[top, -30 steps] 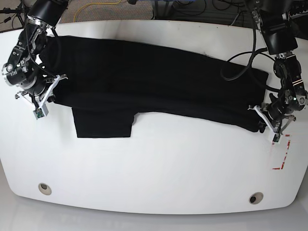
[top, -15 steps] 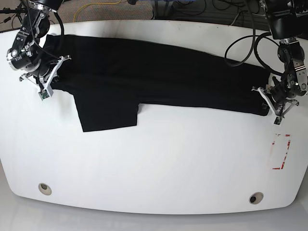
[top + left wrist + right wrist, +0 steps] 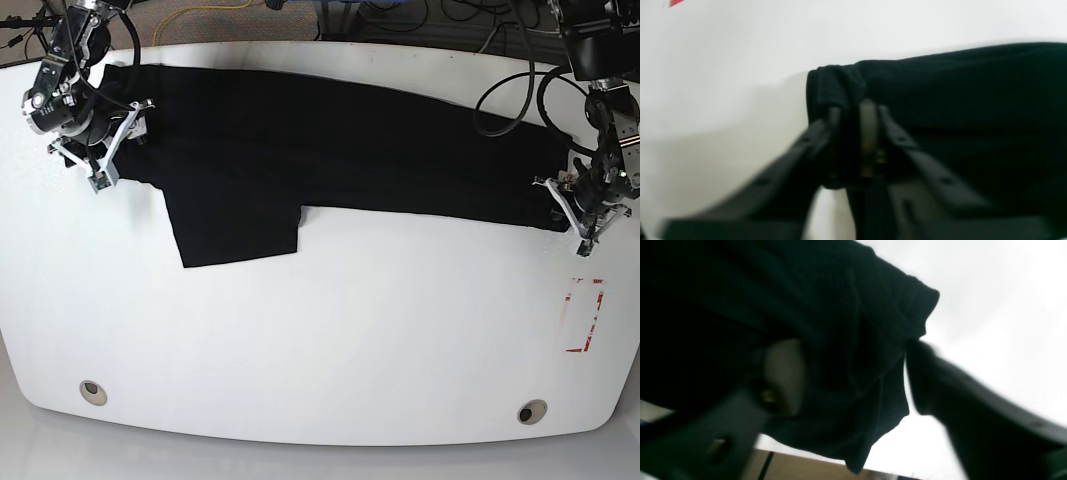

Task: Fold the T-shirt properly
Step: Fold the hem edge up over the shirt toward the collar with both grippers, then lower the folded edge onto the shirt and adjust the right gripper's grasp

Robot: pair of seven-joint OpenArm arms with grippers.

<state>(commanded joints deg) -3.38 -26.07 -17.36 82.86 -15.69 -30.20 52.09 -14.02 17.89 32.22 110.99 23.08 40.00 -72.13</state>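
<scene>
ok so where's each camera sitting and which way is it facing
base: above the white table, looking down at the T-shirt; both arms show.
left wrist: behind the left end effector, facing the shirt corner it pinches.
right wrist: behind the right end effector, facing bunched cloth between its fingers.
Shared: all three show the T-shirt and table.

The black T-shirt (image 3: 330,150) is matt, soft knitted cloth; the white counter (image 3: 330,340) beneath is smooth, faintly glossy.
</scene>
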